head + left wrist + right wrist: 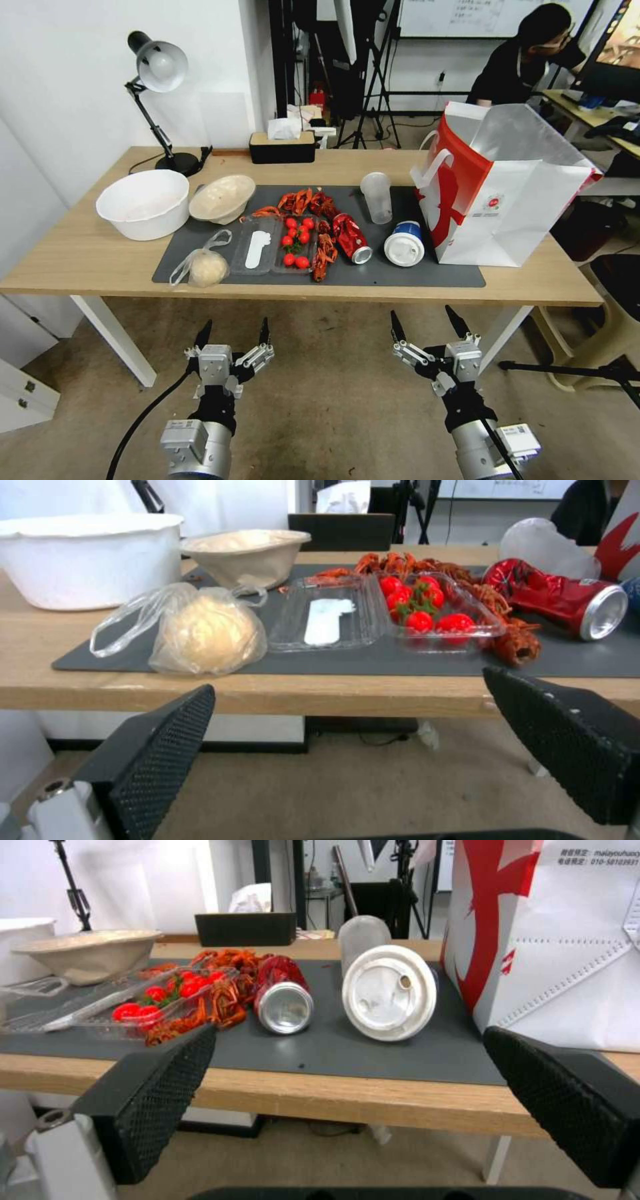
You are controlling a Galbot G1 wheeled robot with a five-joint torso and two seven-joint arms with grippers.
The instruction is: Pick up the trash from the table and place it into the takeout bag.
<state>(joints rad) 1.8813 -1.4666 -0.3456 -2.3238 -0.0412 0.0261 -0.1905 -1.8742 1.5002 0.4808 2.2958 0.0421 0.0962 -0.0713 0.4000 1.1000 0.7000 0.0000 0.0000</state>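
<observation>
Wooden surface [80, 257] fills the middle of the frame, with a dark mat [400, 270], lamp [157, 67] and white tub [143, 203]. Crushed shiny can [351, 239], lidded cup [404, 244] and bagged lump [203, 265] lie above both claws. Left claw [233, 331] and right claw [427, 322] hang wide open, low in the frame. Paper takeout bag [513, 200] stands at right.
</observation>
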